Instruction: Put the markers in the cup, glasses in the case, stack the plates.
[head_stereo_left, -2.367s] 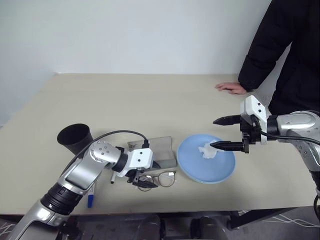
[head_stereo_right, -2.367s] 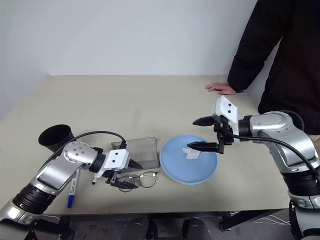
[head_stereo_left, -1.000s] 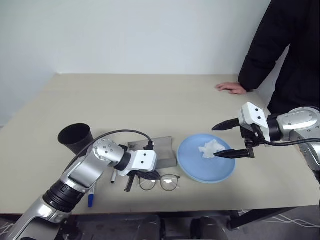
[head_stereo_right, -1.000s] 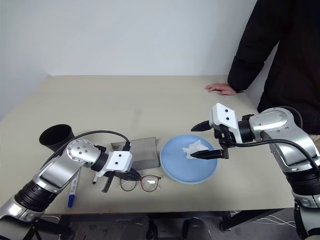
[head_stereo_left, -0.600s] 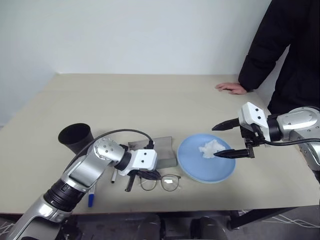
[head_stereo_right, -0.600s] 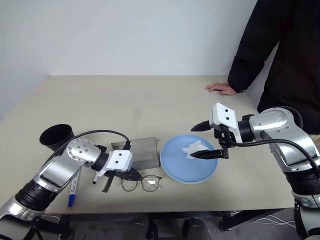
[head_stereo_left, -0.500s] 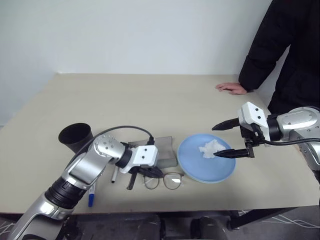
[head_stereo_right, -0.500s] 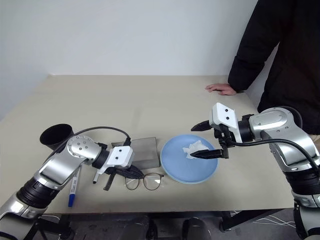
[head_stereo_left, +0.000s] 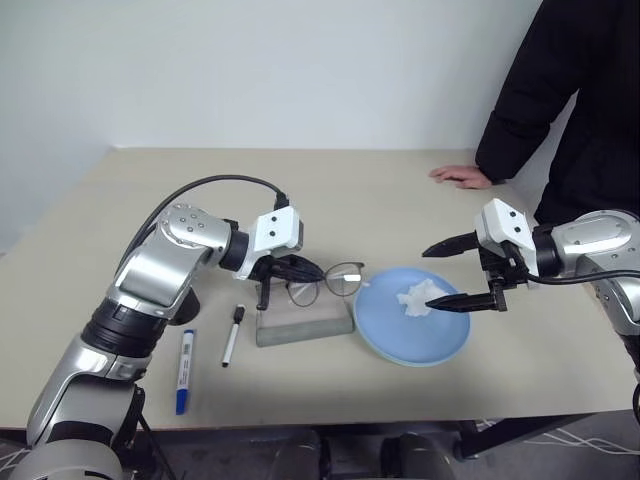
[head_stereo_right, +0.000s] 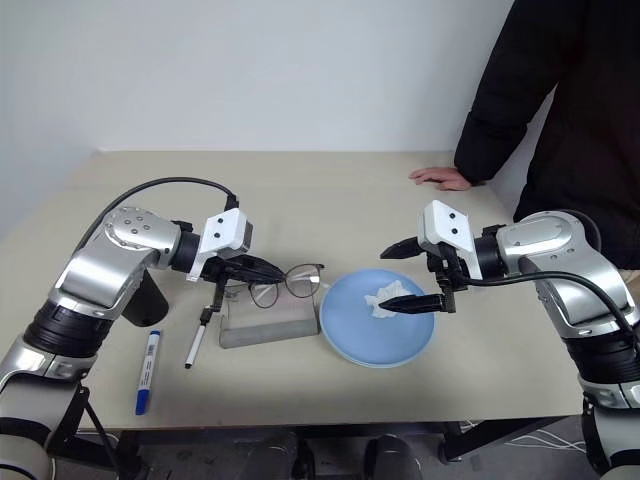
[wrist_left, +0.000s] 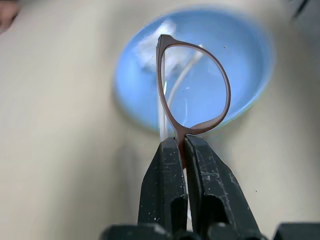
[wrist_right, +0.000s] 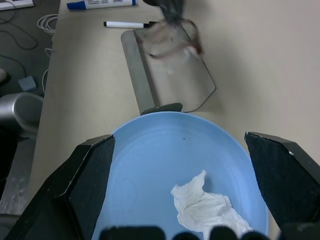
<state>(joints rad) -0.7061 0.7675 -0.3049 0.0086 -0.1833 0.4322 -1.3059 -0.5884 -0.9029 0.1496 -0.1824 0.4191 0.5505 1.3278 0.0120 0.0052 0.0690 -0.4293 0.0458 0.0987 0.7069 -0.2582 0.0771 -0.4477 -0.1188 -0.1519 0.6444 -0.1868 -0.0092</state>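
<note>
My left gripper (head_stereo_left: 308, 270) is shut on the bridge of the glasses (head_stereo_left: 332, 283), holding them in the air just above the grey case (head_stereo_left: 305, 322); one round lens (wrist_left: 192, 90) shows past the closed fingers. To the case's left lie the black-capped marker (head_stereo_left: 232, 335) and the blue-capped marker (head_stereo_left: 184, 358). The black cup (head_stereo_right: 146, 300) stands mostly hidden behind my left arm. A light blue plate (head_stereo_left: 440, 340) with a crumpled white tissue (head_stereo_left: 415, 297) on it lies to the right of the case. My right gripper (head_stereo_left: 428, 276) hangs open over the plate, holding nothing.
A person in black stands at the table's far right corner, one hand (head_stereo_left: 462, 177) resting flat on the table. The beige table (head_stereo_left: 330, 195) ends at a wall behind. The front edge runs close below the markers and the plate.
My left gripper has lifted the glasses off the table in front of the case and carried them up and away from me, over the case. The right arm has stayed still.
</note>
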